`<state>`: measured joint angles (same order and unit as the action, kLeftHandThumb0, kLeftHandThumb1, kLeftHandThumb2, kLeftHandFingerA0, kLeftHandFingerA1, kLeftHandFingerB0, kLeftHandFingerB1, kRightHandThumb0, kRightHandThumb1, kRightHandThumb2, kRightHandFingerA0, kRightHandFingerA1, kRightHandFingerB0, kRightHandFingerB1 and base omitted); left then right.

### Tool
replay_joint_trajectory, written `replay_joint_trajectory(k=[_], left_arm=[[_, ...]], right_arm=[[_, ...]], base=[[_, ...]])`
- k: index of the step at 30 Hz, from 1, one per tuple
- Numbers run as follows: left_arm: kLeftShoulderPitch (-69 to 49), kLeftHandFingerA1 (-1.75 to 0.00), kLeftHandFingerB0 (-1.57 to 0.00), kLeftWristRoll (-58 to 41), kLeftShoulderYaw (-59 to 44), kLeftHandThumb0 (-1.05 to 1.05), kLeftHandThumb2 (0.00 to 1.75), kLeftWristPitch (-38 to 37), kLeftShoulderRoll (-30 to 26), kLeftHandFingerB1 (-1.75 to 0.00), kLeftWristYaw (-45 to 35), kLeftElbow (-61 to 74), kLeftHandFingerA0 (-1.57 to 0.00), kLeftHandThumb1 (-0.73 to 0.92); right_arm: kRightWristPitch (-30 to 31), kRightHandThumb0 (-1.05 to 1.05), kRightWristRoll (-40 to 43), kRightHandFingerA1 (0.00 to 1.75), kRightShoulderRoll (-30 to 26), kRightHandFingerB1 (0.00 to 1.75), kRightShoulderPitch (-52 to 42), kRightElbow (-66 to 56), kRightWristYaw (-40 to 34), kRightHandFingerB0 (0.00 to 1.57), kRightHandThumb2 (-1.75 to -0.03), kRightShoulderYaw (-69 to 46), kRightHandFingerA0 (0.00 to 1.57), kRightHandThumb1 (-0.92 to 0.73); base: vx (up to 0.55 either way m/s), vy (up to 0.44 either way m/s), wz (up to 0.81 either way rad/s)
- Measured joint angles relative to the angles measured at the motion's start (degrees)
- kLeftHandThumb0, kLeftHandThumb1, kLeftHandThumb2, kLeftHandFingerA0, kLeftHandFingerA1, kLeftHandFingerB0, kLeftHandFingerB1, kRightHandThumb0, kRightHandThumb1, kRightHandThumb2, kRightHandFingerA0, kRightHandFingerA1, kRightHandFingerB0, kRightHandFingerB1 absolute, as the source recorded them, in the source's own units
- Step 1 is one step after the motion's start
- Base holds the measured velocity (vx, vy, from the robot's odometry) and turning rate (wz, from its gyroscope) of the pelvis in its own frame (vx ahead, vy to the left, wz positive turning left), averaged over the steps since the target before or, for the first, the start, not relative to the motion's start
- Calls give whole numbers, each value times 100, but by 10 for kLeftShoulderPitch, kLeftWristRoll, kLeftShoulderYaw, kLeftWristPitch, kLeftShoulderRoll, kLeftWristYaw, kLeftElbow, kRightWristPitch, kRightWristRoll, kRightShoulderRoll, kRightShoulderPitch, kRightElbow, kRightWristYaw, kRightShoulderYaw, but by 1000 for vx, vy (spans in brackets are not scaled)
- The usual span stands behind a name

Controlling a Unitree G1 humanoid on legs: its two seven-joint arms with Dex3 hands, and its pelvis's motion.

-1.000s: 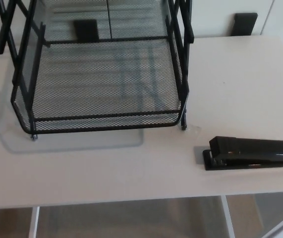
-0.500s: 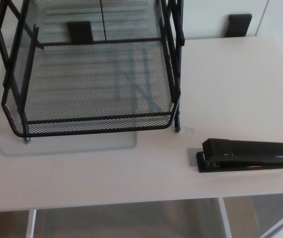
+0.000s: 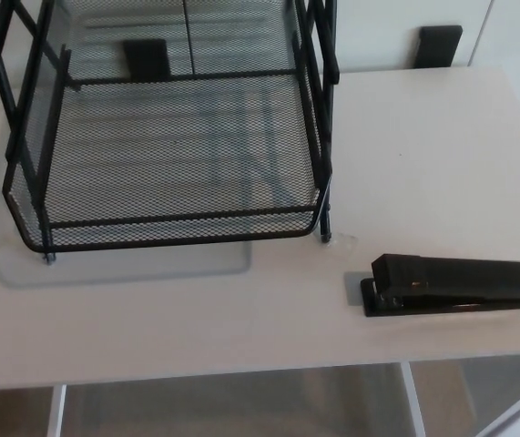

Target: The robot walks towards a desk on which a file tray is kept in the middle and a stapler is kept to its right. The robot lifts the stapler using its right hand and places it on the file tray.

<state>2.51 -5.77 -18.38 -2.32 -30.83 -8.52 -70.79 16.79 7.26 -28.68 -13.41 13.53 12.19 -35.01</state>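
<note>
Black hands of the robot are not in view, neither left hand nor right hand, so if fingers are wide or narrow I cannot tell. Nothing is seen held.

Stapler (image 3: 455, 284) lies flat on desk (image 3: 423, 155) at approx. 4 o'clock of the view, long side parallel w/ front edge. It is apart from tray (image 3: 182, 216), which fills 10-11 o'clock.

Change: vs. 1 s ago the whole pic has shifted, tray and stapler together toward 9 o'clock, so the camera moved, not the things. Vs. 0.5 s ago nothing differs. I judge the walk is finished and the robot stands before desk. Reach w/ right hand would be next; lift and place are not yet begun.

Edges and room: stapler is near front edge of desk on its 6 o'clock side, and its far end is near pic border at 3 o'clock. Free surface is at its 12 o'clock, also btw. it and tray foot (image 3: 326, 238) at its 10 o'clock. Tray has a low front rim and a tall side frame (image 3: 319, 109) toward stapler. So I think stapler must go over the front rim, not through the side. Top of tray is cut by pic, so headroom is not sure.
</note>
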Motion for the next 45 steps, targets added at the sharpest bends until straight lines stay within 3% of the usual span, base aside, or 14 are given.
replay_joint_trajectory(k=[3,4,5,7,8,10,18,20,24,25,26,30,39,45], left_arm=[[2,-83,-16,0,-3,-64,75,0,-2,-66,0,-2,-28,79],[4,-91,-16,0,-4,-65,76,0,-2,-68,0,-3,-26,79],[4,-83,-17,0,-4,-65,75,0,-2,-66,0,-4,-30,78],[5,-91,-16,0,-5,-64,75,0,-2,-66,0,-6,-27,79],[5,-81,-20,0,-5,-65,84,0,-2,-65,0,-6,-32,78],[5,-86,-16,0,-5,-64,74,0,-2,-66,0,-7,-31,79],[0,-81,-20,0,-4,-66,80,1,-2,-66,0,-1,-31,79],[1,-81,-20,0,-4,-65,81,1,-2,-65,0,-1,-31,81],[3,-85,-18,0,-4,-62,74,1,-2,-65,0,-1,-32,79],[5,-91,-16,0,-5,-62,76,1,-2,-66,1,-2,-29,79],[6,-86,-17,0,-5,-62,76,1,-2,-65,1,-2,-32,80],[6,-82,-20,1,-3,-63,83,1,-2,-65,1,-1,-34,80],[6,-84,-18,1,0,-62,73,3,-2,-65,4,1,-32,81],[7,-85,-19,1,4,-62,75,7,-2,-65,6,3,-33,80]], right_arm=[[15,-101,-3,54,-39,37,23,-44,-3,0,-109,-6,5,-60],[21,-105,-5,82,-59,60,38,-60,-4,0,-66,-6,0,-79],[27,-105,-6,107,-70,70,49,-74,-5,0,-66,-5,0,-76],[38,-105,-10,99,-97,59,78,-114,-5,0,-70,14,0,-77],[40,-105,-12,67,-103,33,87,-128,-4,1,-111,25,1,-66],[43,-88,-14,38,-114,14,103,-175,3,0,-102,53,2,-60],[54,-80,-13,39,-146,15,167,-263,62,0,-88,181,1,-46],[54,-65,-11,40,-149,25,178,-264,76,1,-57,196,13,-58],[66,-60,-7,39,-162,22,223,-270,112,9,-59,246,16,-55],[70,-37,-5,50,-165,50,234,-272,122,0,-93,260,1,-35],[72,-75,-5,47,-167,33,241,-273,129,1,-81,270,6,-42],[74,-37,-21,52,-181,49,270,-273,160,0,-91,352,2,-29],[72,-63,-75,39,-181,27,316,-242,189,13,-57,474,10,-57],[72,-70,-111,44,-170,37,338,-215,193,8,-81,513,5,-45]], base=[[0,0,0],[0,0,0],[0,0,0],[0,0,0],[0,0,0],[0,0,0],[0,0,0],[0,0,0],[0,0,0],[0,0,0],[0,0,0],[0,0,0],[0,0,0],[0,0,0]])
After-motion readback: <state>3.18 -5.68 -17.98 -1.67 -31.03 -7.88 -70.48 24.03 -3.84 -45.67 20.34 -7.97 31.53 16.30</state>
